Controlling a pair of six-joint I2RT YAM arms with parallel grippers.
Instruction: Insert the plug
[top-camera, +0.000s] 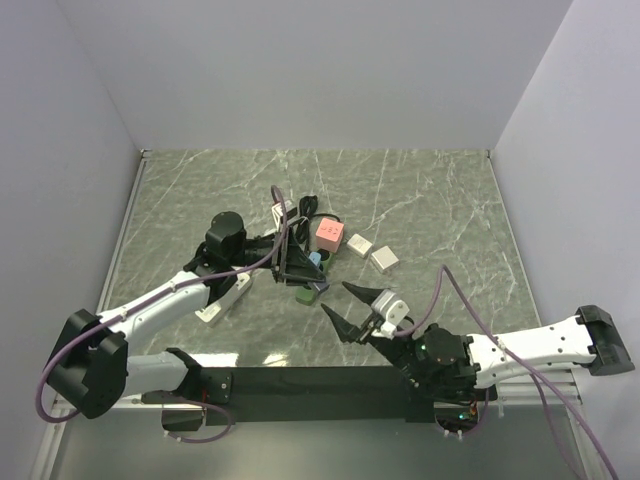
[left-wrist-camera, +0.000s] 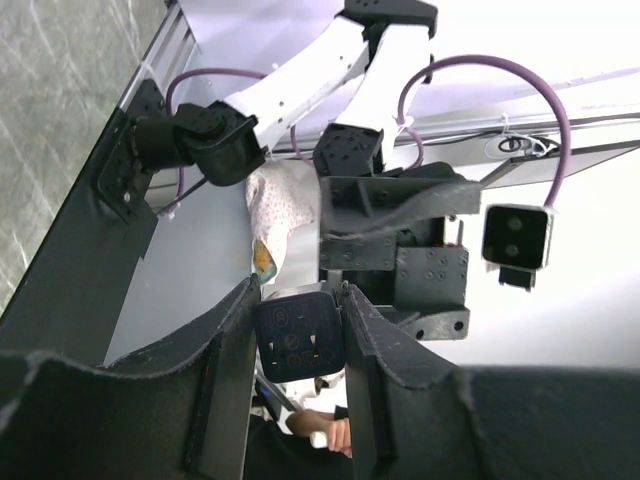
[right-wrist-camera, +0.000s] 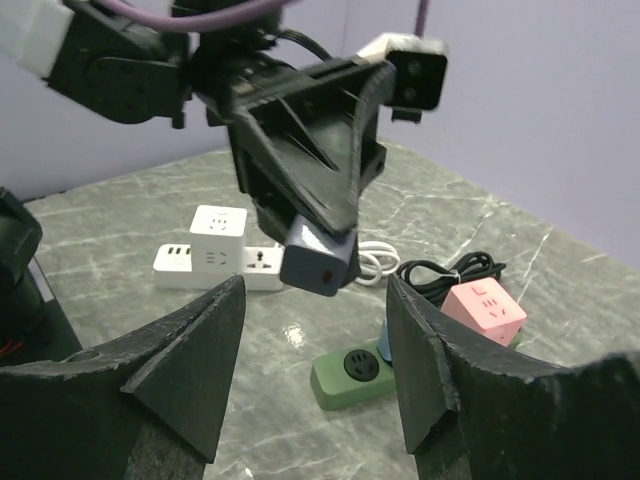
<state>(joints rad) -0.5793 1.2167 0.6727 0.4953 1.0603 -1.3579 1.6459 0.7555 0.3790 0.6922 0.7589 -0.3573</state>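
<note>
My left gripper (top-camera: 310, 282) is shut on a dark blue plug (left-wrist-camera: 298, 335), its prongs facing the wrist camera. The right wrist view shows the plug (right-wrist-camera: 320, 262) held in the air, tilted, above and in front of a green socket block (right-wrist-camera: 352, 372) on the marble table. The socket block also shows in the top view (top-camera: 305, 296), just under the left gripper. My right gripper (top-camera: 335, 297) is open and empty, close to the right of the held plug, pointing at it; its fingers (right-wrist-camera: 190, 350) frame the plug and socket.
A pink cube socket (top-camera: 330, 234) with a black cable (right-wrist-camera: 450, 272) lies behind the green block. A white power strip (right-wrist-camera: 215, 262) with a white cube adapter (right-wrist-camera: 218, 225) and a white cable (right-wrist-camera: 375, 262) lies to the left. Two white cubes (top-camera: 384, 259) sit to the right.
</note>
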